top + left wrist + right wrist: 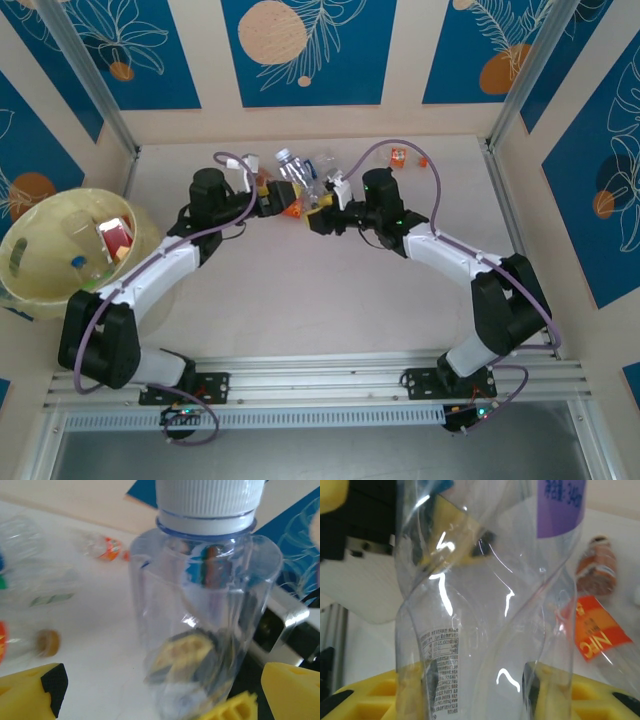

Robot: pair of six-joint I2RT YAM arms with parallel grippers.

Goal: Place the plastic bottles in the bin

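The right gripper (475, 695) clamps a crushed bottle (470, 610); the left gripper (160, 695), wide open and empty, straddles it. The slick plastic may slip when passed.

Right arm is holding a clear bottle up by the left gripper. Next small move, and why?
Probably close the left gripper on the clear bottle. Its jaws stand open with the bottle between them, while the right gripper is shut on what looks like the same bottle. The bin sits on the left arm's side, so a handover fits.
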